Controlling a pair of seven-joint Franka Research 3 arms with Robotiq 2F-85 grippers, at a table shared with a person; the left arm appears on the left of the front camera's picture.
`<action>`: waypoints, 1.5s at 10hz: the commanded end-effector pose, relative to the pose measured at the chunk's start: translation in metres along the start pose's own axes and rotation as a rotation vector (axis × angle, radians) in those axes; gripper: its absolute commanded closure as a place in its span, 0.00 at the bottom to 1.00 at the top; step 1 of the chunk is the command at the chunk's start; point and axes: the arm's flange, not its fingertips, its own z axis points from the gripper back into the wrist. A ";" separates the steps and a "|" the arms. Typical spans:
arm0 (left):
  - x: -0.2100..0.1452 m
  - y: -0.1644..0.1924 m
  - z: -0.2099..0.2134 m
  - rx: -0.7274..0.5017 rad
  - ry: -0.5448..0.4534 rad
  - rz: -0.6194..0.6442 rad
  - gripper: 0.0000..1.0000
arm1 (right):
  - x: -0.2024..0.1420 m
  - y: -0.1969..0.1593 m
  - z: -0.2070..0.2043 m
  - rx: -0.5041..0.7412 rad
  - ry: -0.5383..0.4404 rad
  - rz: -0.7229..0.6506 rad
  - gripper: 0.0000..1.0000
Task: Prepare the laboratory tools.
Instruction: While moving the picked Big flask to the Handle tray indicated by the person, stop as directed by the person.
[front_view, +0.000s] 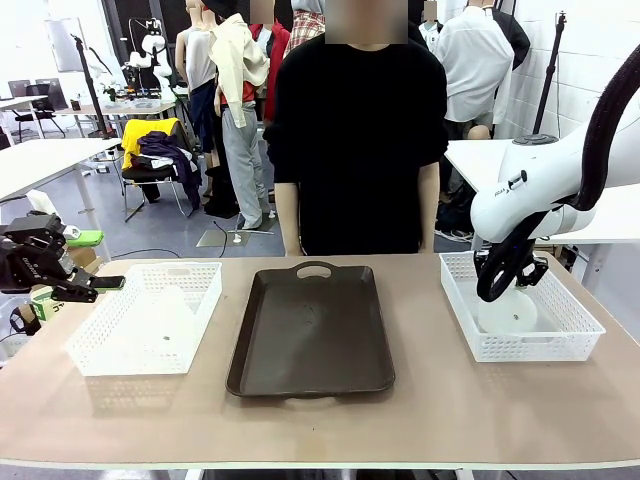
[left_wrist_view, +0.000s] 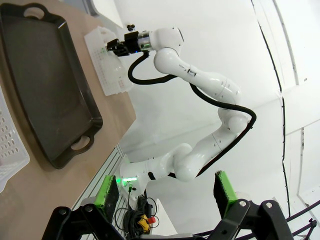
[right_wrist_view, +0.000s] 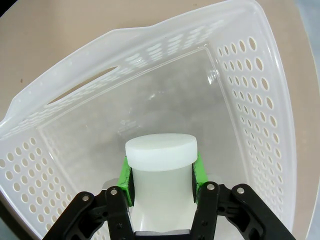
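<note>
Right wrist view looks down into a white perforated plastic basket (right_wrist_view: 250, 100), where the right gripper (right_wrist_view: 161, 176) is clenched on a translucent frosted-white conical flask with a flat white cap (right_wrist_view: 160, 152). Its green pads (right_wrist_view: 125, 180) press the neck from both sides just under the cap. In the front view this flask (front_view: 507, 316) lies on its side on the floor of the right-hand basket (front_view: 560, 345), on the light wooden table (front_view: 450, 410).

A dark brown rectangular tray with cut-out handles (front_view: 310, 330) lies bare between the two baskets, with a person in a black top (front_view: 360, 130) standing behind it. A second frosted flask (front_view: 168, 312) shows faintly inside the left white mesh basket (front_view: 100, 360). The left gripper (left_wrist_view: 166, 192) hangs released, its fingers spread wide with nothing between them, out past the table's left end beside that basket.

The step in hand looks like the pickup of the right flask: the grasp is made, and the flask appears to lie on the basket floor. The tray is probably the goal. The next move calls for a straight lift high enough to clear the basket wall, then a sideways carry. The smooth, narrow neck could slip or swing, so the lift should be slow and vertical.
</note>
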 end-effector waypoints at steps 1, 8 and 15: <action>-0.002 -0.002 0.001 -0.007 0.002 -0.004 0.00 | 0.000 0.002 0.000 0.003 -0.003 0.004 1.00; -0.002 -0.002 0.001 -0.007 0.002 -0.004 0.00 | -0.017 -0.029 0.058 0.016 -0.068 0.045 1.00; -0.002 -0.002 0.001 -0.007 0.002 -0.004 0.00 | -0.038 -0.021 0.188 0.189 -0.193 0.188 1.00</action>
